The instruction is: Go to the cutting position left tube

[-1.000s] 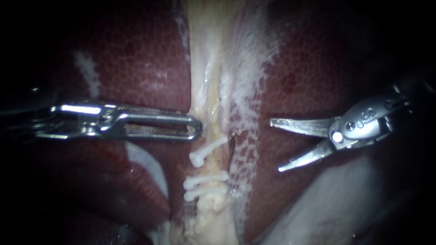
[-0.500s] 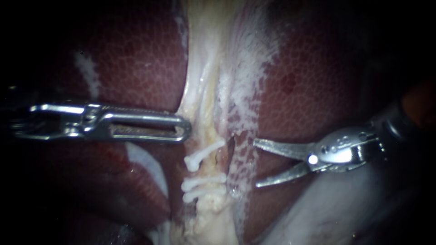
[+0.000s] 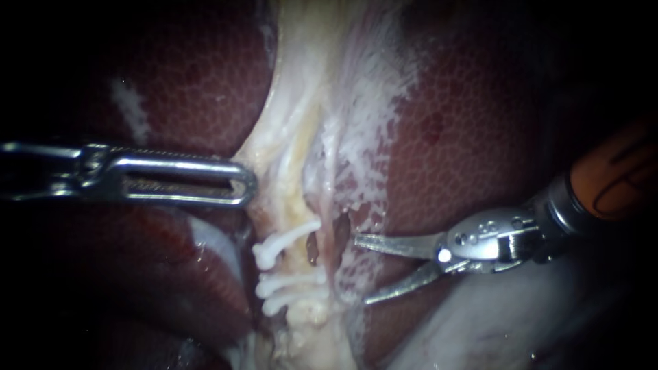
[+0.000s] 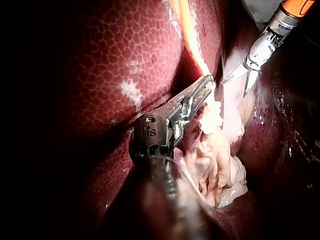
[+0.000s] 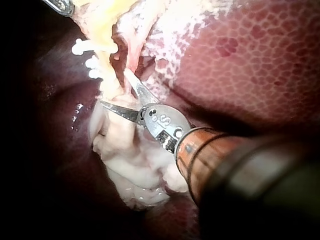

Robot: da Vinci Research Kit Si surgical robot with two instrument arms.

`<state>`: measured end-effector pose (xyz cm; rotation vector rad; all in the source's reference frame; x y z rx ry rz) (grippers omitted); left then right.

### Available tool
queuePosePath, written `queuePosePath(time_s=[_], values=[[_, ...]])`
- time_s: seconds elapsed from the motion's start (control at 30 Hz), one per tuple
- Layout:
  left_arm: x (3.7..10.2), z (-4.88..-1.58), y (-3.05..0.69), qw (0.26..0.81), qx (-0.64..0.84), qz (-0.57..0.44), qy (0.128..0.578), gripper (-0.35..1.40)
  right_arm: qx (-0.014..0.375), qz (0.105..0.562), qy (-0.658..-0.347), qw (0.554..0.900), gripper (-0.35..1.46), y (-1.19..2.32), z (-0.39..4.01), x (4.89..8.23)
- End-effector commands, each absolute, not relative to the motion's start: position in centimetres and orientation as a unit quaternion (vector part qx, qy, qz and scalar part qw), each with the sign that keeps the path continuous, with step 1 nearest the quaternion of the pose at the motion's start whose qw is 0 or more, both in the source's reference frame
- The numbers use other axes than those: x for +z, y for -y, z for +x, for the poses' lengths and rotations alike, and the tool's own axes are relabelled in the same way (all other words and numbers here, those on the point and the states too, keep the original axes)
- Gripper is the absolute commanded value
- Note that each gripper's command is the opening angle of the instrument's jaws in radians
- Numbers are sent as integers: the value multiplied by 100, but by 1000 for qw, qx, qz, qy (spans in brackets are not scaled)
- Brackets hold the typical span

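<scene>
**Open blades beside the clipped tube**

From the left, lying level: left instrument [image 3: 241, 192], pincer closed on the edge of the pale tissue [image 3: 288, 137]. Just below and right of its tip: left tube [image 3: 296, 264], crossed by three white clips [image 3: 281, 240]. From the right, sloping down off an orange shaft: right instrument [image 3: 362, 269], pincer spread wide, gripping nothing, blade tips just right of the tube. Dark red liver [image 3: 466, 137] on both sides.

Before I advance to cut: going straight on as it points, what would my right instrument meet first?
Probably the thin pink strand just ahead of its open jaws, then the clipped tube; depth is unclear.
</scene>
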<state>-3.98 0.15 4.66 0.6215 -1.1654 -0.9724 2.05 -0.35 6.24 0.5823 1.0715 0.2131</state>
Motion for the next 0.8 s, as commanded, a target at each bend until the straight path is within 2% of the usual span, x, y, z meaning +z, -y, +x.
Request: queuePosePath(time_s=[0.03, 0.27, 0.4, 0.8], values=[[466, -398, -15, 682, -433, 277, 520, -35, 99, 277, -502, 813, 109, 35, 208, 624], [466, -397, -15, 682, -433, 277, 520, -35, 90, 295, -506, 806, 102, 34, 233, 627], [466, -396, -15, 683, -434, 276, 519, -35, 86, 304, -506, 802, 92, 35, 241, 629], [464, -396, -14, 683, -434, 276, 519, -35, 90, 304, -504, 804, 92, 28, 252, 640]])
